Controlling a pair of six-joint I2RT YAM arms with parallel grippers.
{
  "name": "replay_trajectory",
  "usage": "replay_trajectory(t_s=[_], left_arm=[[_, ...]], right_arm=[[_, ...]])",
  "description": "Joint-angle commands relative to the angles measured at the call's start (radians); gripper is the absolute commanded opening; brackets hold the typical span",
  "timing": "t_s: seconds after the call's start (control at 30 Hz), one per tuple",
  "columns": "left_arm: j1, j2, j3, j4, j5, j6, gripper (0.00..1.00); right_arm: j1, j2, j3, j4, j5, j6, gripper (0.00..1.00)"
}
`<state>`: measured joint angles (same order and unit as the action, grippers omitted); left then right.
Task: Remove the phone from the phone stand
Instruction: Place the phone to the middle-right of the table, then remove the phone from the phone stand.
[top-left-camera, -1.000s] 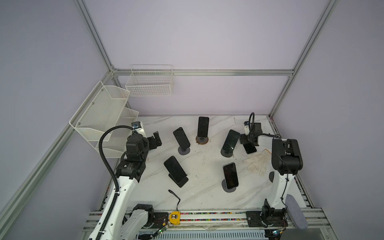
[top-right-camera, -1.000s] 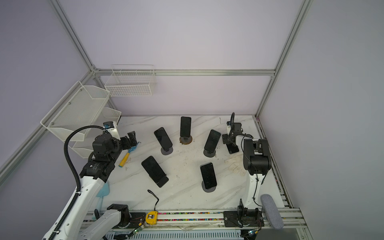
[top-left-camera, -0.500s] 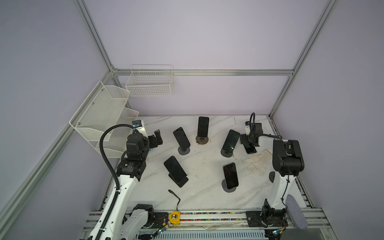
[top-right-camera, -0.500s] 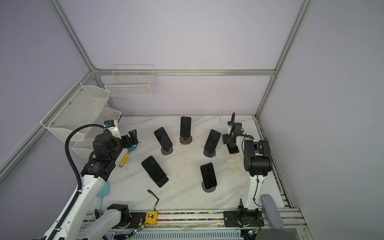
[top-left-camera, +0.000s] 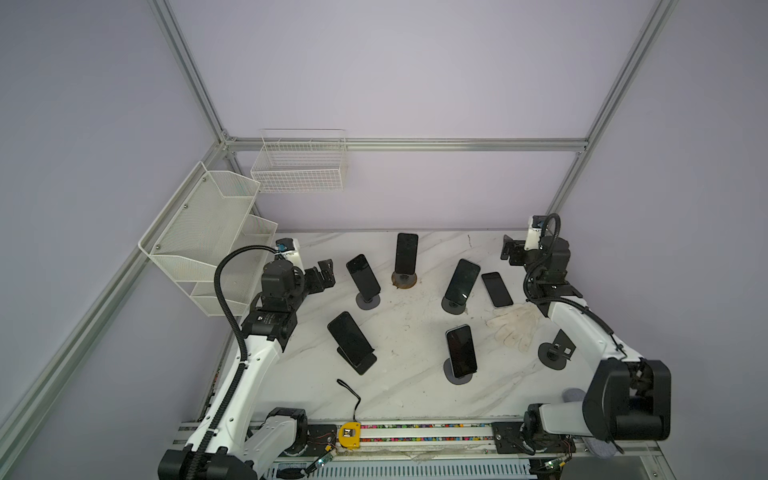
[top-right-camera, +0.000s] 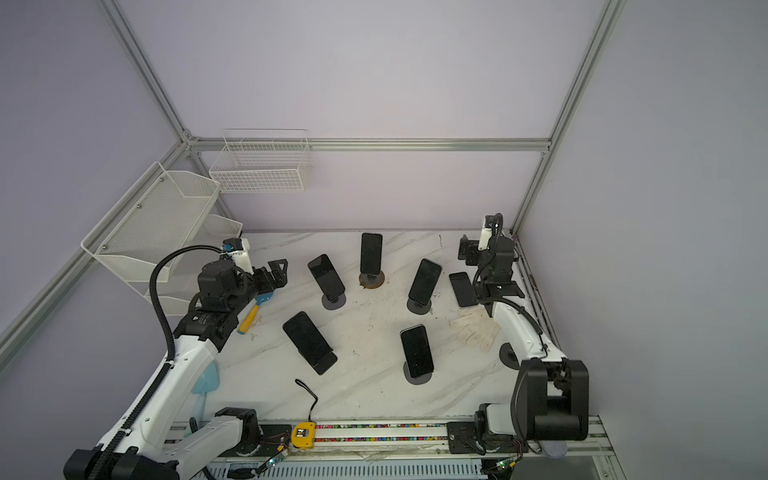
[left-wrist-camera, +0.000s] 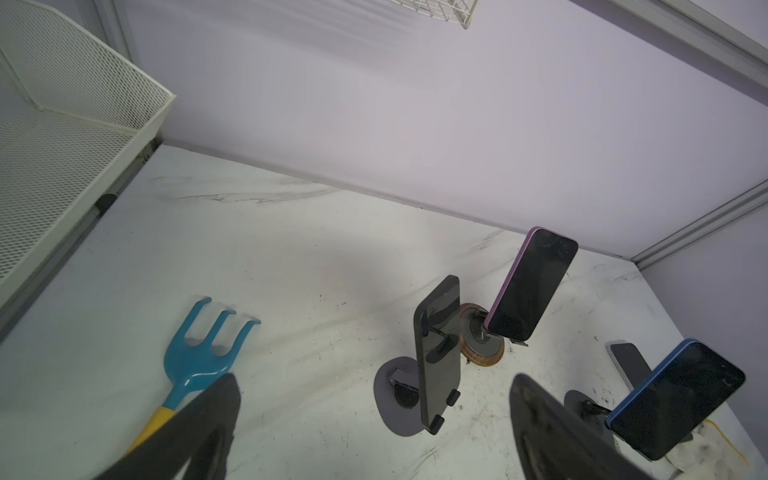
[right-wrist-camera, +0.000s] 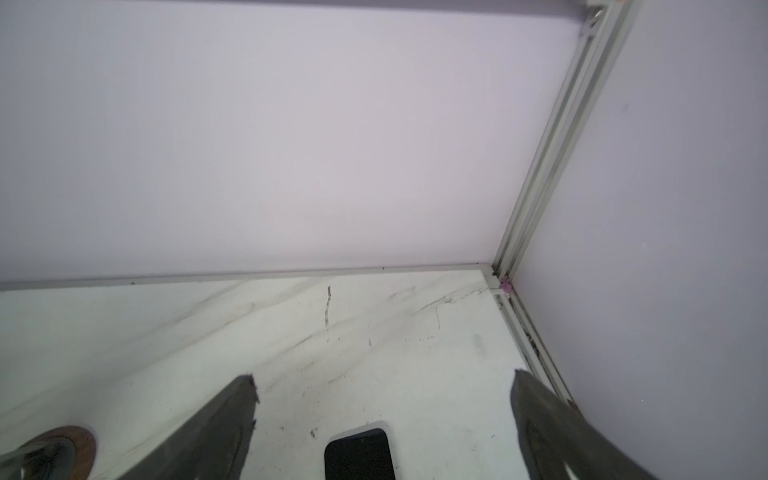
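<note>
**Right gripper clear of released phone**

Since the earlier frame, the right gripper (top-left-camera: 508, 249) is lifting away from the phone (top-left-camera: 496, 289) and pulling back toward the far right corner of the worktop (top-left-camera: 415, 324). Its jaws are standing wide apart and holding nothing.

The phone is lying flat, screen up, near the far right corner, apart from the gripper. It is sitting just beyond the glove (top-left-camera: 515, 326).

The stand (top-left-camera: 555, 353) is sitting bare near the right edge, well apart from the phone and on the front side of the glove.

The left gripper (top-left-camera: 326, 272) is hovering near the left edge toward the far side, jaws spread and gripping nothing. A rake (top-right-camera: 253, 309) is lying on the worktop beneath it.

Five other phones are resting on their own stands across the middle of the worktop, the closest one (top-left-camera: 461, 279) standing just beside the released phone.
</note>
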<state>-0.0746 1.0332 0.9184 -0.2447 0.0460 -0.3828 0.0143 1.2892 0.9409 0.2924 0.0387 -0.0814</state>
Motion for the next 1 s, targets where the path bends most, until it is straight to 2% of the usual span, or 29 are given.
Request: replay_trajectory(t_s=[0.0, 0.13, 0.2, 0.27, 0.37, 0.53, 0.67, 0.8, 0.97], left_arm=[[-0.006, -0.001, 0.083, 0.114, 0.072, -0.039, 1.0], [-0.008, 0.029, 0.096, 0.118, 0.102, -0.05, 1.0], [-0.008, 0.04, 0.09, 0.129, 0.125, -0.066, 1.0], [-0.011, 0.056, 0.078, 0.178, 0.199, -0.065, 1.0], [-0.029, 0.075, 0.078, 0.199, 0.257, -0.073, 1.0], [-0.047, 0.097, 0.079, 0.197, 0.215, -0.073, 1.0], [-0.049, 0.116, 0.106, 0.161, 0.195, -0.082, 1.0], [-0.063, 0.122, 0.114, 0.151, 0.166, -0.071, 1.0], [-0.071, 0.099, 0.103, 0.108, 0.133, -0.054, 1.0]], right_arm=[[0.006, -0.081, 0.001, -0.041, 0.057, 0.12, 0.97], [0.005, -0.147, 0.022, -0.167, 0.1, 0.298, 0.97], [0.001, -0.167, -0.018, -0.13, 0.008, 0.335, 0.97], [0.001, -0.169, -0.025, -0.154, -0.046, 0.393, 0.97], [0.004, -0.173, -0.034, -0.171, -0.144, 0.42, 0.94], [0.079, -0.179, 0.01, -0.243, -0.171, 0.402, 0.93], [0.166, -0.151, 0.043, -0.262, -0.125, 0.404, 0.93], [0.288, -0.081, 0.117, -0.297, -0.05, 0.359, 0.93], [0.435, 0.038, 0.214, -0.292, -0.019, 0.295, 0.93]])
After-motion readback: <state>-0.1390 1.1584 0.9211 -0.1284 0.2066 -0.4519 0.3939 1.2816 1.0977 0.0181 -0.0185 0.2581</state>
